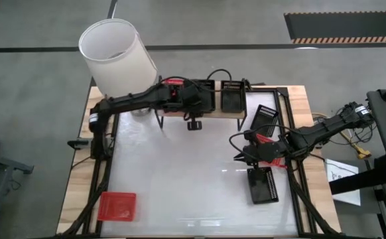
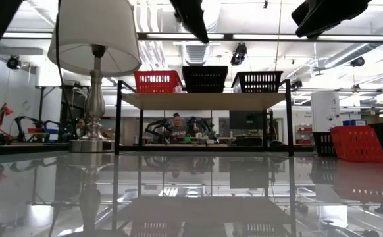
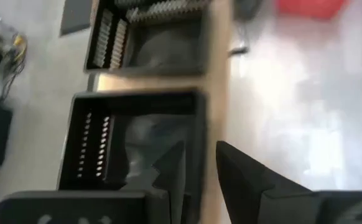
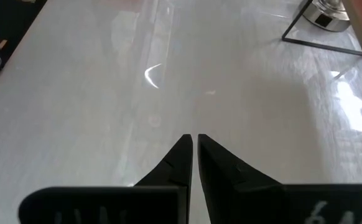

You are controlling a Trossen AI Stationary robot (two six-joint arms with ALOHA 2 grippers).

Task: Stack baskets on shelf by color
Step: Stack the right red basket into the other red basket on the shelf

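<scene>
The shelf (image 2: 204, 101) stands at the far edge of the table (image 1: 180, 179), beside a lamp (image 1: 113, 46), and carries three baskets in a row: a red basket (image 2: 157, 81) on the left, a black basket (image 2: 204, 78) in the middle and another black basket (image 2: 257, 81) on the right; colours seem kept apart so that like can go on like. The left tool (image 3: 199, 168) hangs over the middle black basket, its jaws parted a little with both fingertips clear above the rim, not gripping the wall. The right tool (image 4: 192, 149) hovers above bare table at the right, jaws nearly touching and empty. Loose baskets wait: a red one (image 1: 117, 206) at the near left corner; black ones (image 1: 261, 184) near the right arm.
</scene>
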